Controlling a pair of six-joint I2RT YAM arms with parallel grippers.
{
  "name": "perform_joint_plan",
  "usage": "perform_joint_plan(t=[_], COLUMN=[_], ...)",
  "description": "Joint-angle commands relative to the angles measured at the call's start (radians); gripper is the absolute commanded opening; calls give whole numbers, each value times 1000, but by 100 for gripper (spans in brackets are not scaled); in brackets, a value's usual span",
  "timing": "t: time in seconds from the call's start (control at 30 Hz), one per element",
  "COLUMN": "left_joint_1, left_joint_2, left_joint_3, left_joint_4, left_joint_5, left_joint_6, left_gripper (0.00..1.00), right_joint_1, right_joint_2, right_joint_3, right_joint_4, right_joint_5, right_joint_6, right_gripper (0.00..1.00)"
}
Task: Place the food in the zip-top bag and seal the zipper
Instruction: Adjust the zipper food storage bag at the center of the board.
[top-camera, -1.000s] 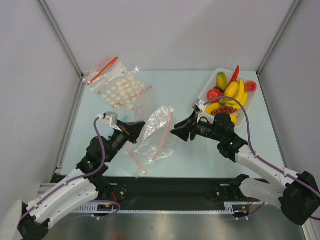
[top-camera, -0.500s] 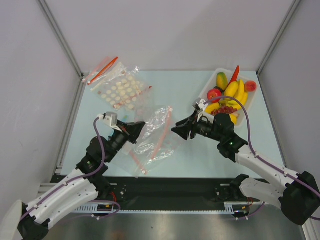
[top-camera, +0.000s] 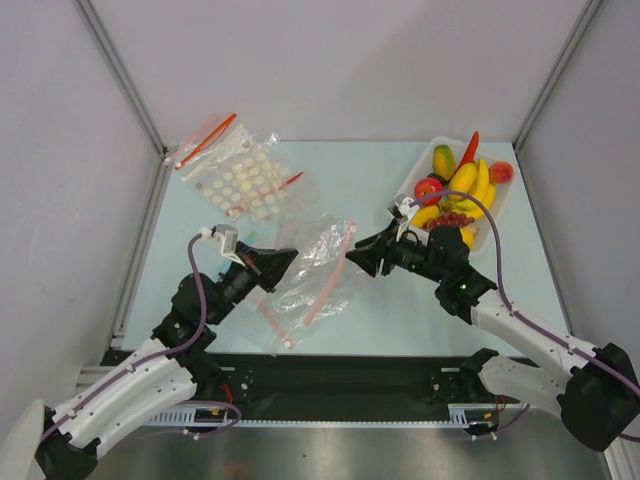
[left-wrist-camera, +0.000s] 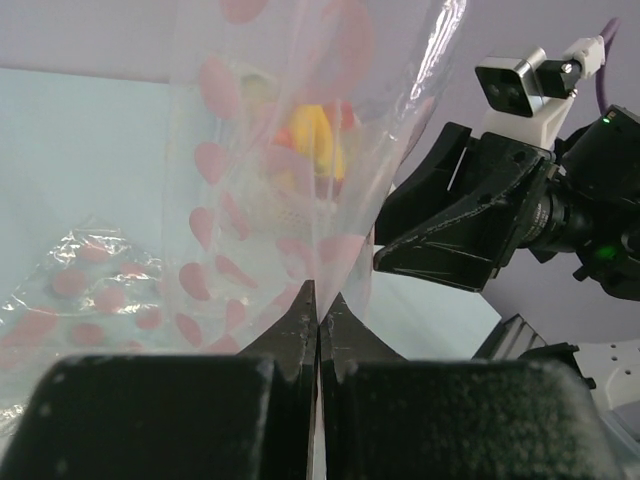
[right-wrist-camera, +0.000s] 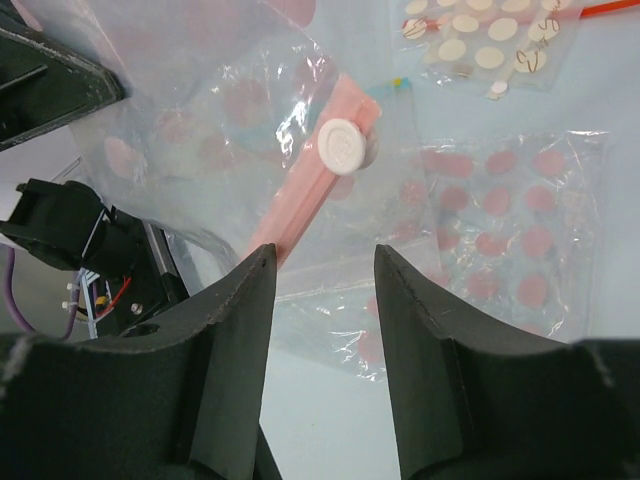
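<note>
The zip-top bag (top-camera: 322, 262) is crinkly clear plastic, raised off the table between the two arms. Its pink-red zipper (top-camera: 330, 275) runs along its right side. My left gripper (top-camera: 290, 258) is shut on the bag's left edge; in the left wrist view the jaws (left-wrist-camera: 320, 290) pinch the film, and pink spots show on or through it. My right gripper (top-camera: 352, 258) is open and empty, just right of the zipper. In the right wrist view the zipper (right-wrist-camera: 310, 190) and its white slider (right-wrist-camera: 343, 147) lie just beyond the open fingers (right-wrist-camera: 325, 265). The food (top-camera: 455, 195) lies in a white tray.
The white tray (top-camera: 497, 215) sits at the back right. A clear bag with white dots (top-camera: 245, 178) lies at the back left. A flat pink-dotted bag (right-wrist-camera: 510, 230) lies on the table under and beside the raised bag. Frame posts and grey walls close in the table.
The bag has shifted a little toward the right arm and its zipper end has dropped slightly. My right gripper has edged up toward the zipper. My left gripper keeps its pinch.
</note>
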Motion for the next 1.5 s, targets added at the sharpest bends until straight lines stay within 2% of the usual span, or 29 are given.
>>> perform_joint_plan(t=[0.0,0.43,0.93,1.27,1.47], left_joint_1=[7,7,7,7,7], left_joint_2=[-1,-36,-26,-16,-35], left_joint_3=[7,12,10,9,9], left_joint_4=[48,2,25,36,21], left_joint_5=[54,-16,5,53,25], left_joint_6=[-29,-14,-24,-32,-29], left_gripper=[0,0,0,0,0], right_joint_1=[-5,-18,-4,15,15], right_joint_2=[-21,-38,-18,-10,-18], right_joint_3=[-3,-10,-15,-10,-7], right_joint_4=[36,33,76,82,60], right_joint_5=[4,14,-48,-56,-26], right_joint_6=[-10,-4,4,-4,-12], right_gripper=[49,49,49,50,49])
